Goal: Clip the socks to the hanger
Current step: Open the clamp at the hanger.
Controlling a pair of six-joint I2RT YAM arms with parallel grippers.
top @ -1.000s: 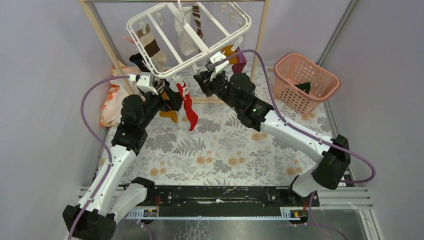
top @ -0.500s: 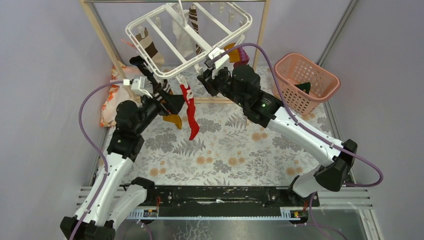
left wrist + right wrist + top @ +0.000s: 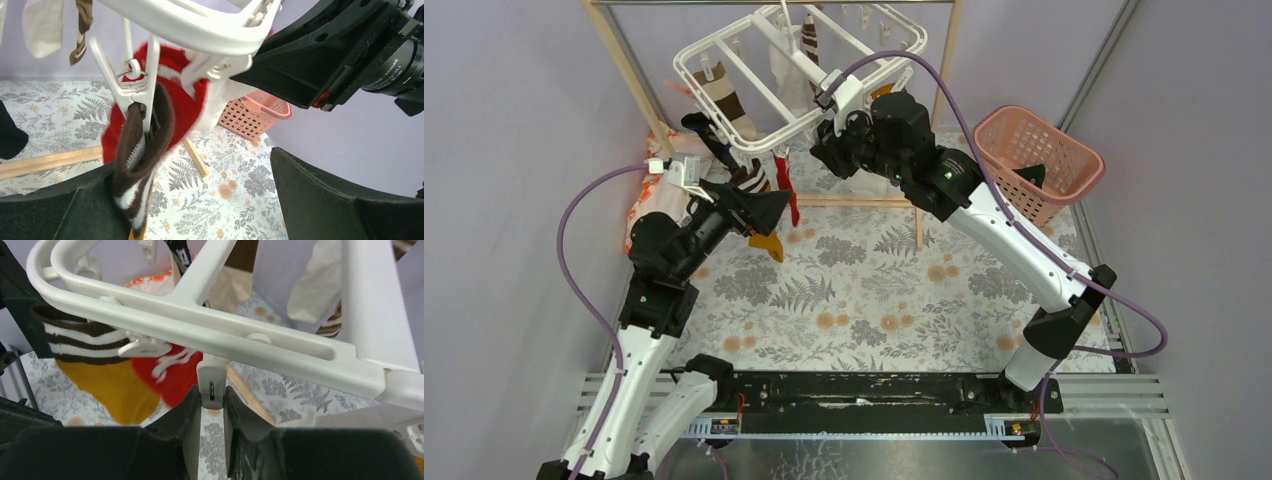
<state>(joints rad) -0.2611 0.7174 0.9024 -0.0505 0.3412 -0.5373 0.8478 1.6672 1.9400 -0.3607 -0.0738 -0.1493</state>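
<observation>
right gripper (image 3: 212, 401) – clamped on a white clip (image 3: 212, 382) under the hanger (image 3: 200, 322) | left gripper (image 3: 764, 207) – jaws wide, holding nothing, clipped brown-striped sock (image 3: 142, 150) hanging between them | risk: a tug on the clip swings the hanger; striped sock or red sock (image 3: 186, 102) snags, pulls loose

Both arms share one build. The left arm (image 3: 629, 370) and right arm (image 3: 1014, 245) have smooth white links between bulky matte-black joint housings. A purple cable (image 3: 574, 270) loops along the left arm, and a second purple cable (image 3: 944, 90) arcs over the right. Each wrist carries a small white camera block (image 3: 686, 170). A green light (image 3: 945, 175) glows on the right forearm housing. In the left wrist view, a black cylindrical motor (image 3: 395, 65) bears white "DAMIAO" lettering; the fingers (image 3: 330, 200) are black wedges. Both bases sit on a black rail (image 3: 864, 392).
</observation>
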